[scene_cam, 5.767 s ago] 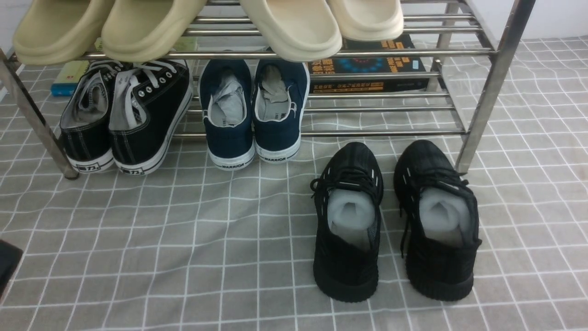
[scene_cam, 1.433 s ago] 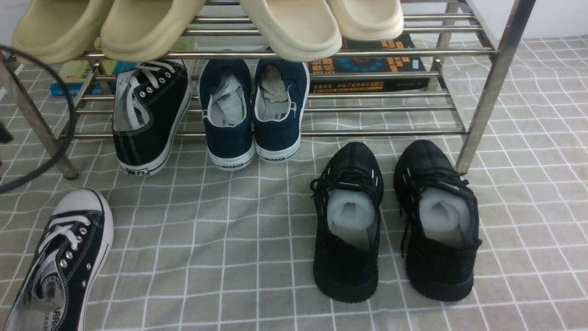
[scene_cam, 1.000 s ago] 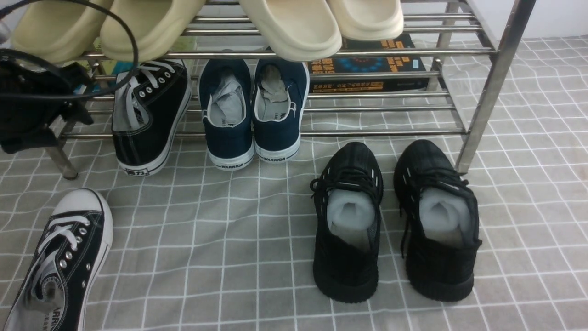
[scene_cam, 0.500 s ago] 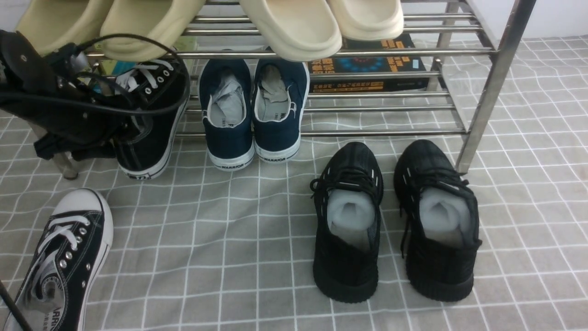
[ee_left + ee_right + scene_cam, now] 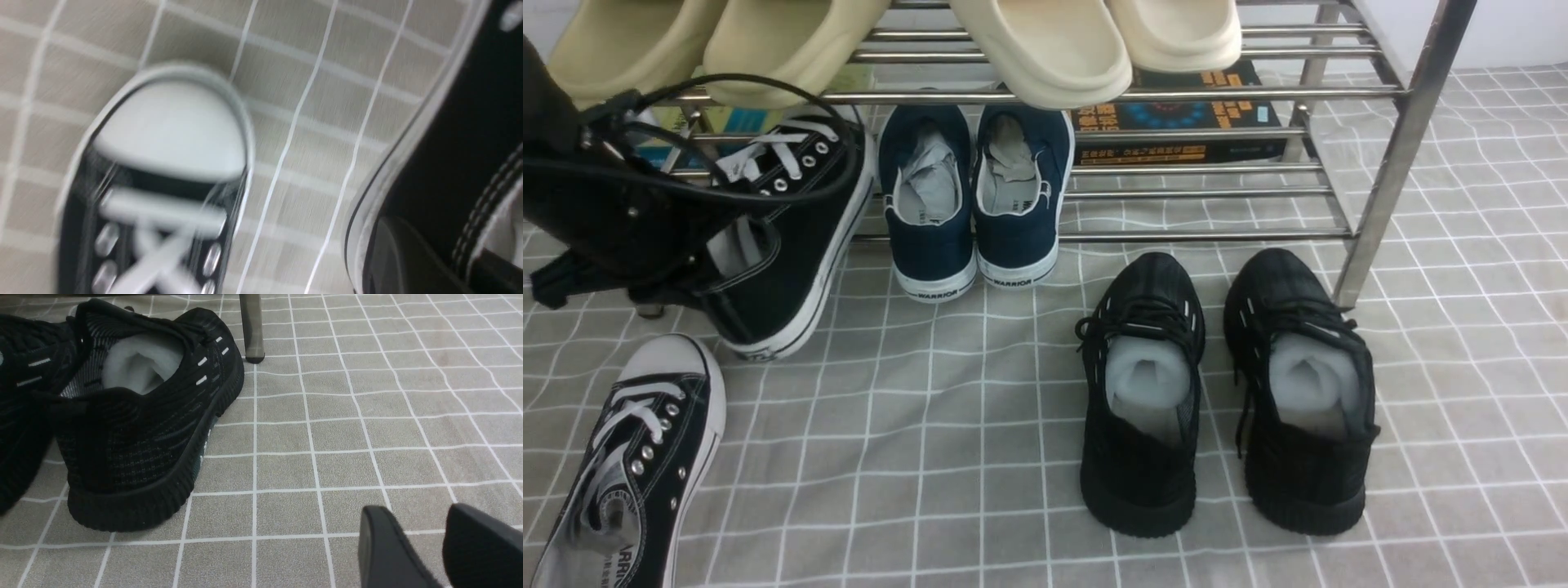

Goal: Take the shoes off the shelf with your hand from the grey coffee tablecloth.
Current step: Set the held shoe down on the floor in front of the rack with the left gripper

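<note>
While the left gripper (image 5: 707, 265) sat clamped on the heel collar of one canvas sneaker (image 5: 796, 212), its long axis ran from the jaws toward the shelf (image 5: 1176, 94), toe end over the bars. Its mate (image 5: 637, 465) lay near the gripper, robot-side, on the tablecloth (image 5: 947, 425). The left wrist view showed the mate close beside the held sole. Right gripper (image 5: 429, 547): parted, empty, farther off.

— What's the shelf (image 5: 1401, 122) made of?
— Polished steel, with mirror-bright round bars. The shoes (image 5: 809, 237) are matt black canvas with smooth white rubber soles and shiny metal eyelets.
— And the rest?
— The tablecloth (image 5: 980, 408) is matt woven cloth, slightly wrinkled. The black sneakers (image 5: 1143, 482) look knitted and ribbed. The slippers (image 5: 1045, 49) are smooth and matt. My right claw (image 5: 416, 526) looks like matt black plastic.
</note>
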Robot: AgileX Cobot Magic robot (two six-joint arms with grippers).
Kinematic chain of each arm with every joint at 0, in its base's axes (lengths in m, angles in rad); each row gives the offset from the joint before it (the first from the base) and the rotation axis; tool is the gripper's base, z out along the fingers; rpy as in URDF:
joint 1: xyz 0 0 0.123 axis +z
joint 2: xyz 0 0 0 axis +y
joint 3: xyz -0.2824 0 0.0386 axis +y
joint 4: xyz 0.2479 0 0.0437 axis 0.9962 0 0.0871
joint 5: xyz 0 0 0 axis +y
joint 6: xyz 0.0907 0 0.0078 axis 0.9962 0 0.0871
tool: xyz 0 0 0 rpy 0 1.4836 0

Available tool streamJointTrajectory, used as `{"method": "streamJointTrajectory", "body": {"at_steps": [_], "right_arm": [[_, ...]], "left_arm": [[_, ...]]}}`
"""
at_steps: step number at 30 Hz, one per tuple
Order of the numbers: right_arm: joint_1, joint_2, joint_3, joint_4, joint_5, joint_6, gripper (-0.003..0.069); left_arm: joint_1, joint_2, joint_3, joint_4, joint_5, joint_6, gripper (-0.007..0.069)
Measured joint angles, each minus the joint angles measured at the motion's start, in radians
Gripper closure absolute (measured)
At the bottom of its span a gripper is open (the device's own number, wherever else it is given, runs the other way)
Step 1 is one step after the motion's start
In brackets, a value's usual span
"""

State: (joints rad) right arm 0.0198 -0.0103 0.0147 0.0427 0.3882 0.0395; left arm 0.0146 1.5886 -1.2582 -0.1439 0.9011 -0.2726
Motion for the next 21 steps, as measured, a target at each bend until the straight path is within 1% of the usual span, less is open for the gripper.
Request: {"method": "streamJointTrajectory", "body": {"at_steps": [3,4,5,6,7,11,13,14,15,16,18,19,21], "right_arm": [[0.000,0.000,0.000,0.000,0.000,0.000,0.0420],[0.000,0.000,0.000,0.000,0.000,0.000,0.0420],[0.000,0.000,0.000,0.000,0.000,0.000,0.0420],[0.000,0.000,0.000,0.000,0.000,0.000,0.0420],[0.000,0.000,0.000,0.000,0.000,0.000,0.0420],[0.000,0.000,0.000,0.000,0.000,0.000,0.0420],[0.000,0.000,0.000,0.000,0.000,0.000,0.0420],[0.000,0.000,0.000,0.000,0.000,0.000,0.0420],[0.000,0.000,0.000,0.000,0.000,0.000,0.0420],[0.000,0.000,0.000,0.000,0.000,0.000,0.0420],[0.000,0.000,0.000,0.000,0.000,0.000,0.0420],[0.000,0.000,0.000,0.000,0.000,0.000,0.0420],[0.000,0.000,0.000,0.000,0.000,0.000,0.0420]], "left_arm": [[0.000,-0.049,0.021,0.032,0.050,-0.034,0.0604],[0.000,-0.084,0.054,0.061,0.072,-0.081,0.0604],[0.000,-0.092,0.064,0.065,0.074,-0.088,0.0604],[0.000,-0.121,0.109,0.091,0.089,-0.138,0.0603],[-0.002,-0.138,0.139,0.101,0.096,-0.158,0.0603],[-0.037,-0.189,0.226,0.122,0.111,-0.206,0.0603],[-0.092,-0.220,0.274,0.124,0.112,-0.256,0.0603],[-0.097,-0.221,0.274,0.125,0.112,-0.259,0.0603],[-0.144,-0.231,0.291,0.137,0.110,-0.292,0.0603],[-0.161,-0.231,0.299,0.144,0.106,-0.312,0.0603],[-0.222,-0.231,0.317,0.185,0.096,-0.381,0.0603],[-0.227,-0.231,0.320,0.190,0.095,-0.388,0.0603],[-0.293,-0.231,0.336,0.260,0.097,-0.481,0.0603]]}}
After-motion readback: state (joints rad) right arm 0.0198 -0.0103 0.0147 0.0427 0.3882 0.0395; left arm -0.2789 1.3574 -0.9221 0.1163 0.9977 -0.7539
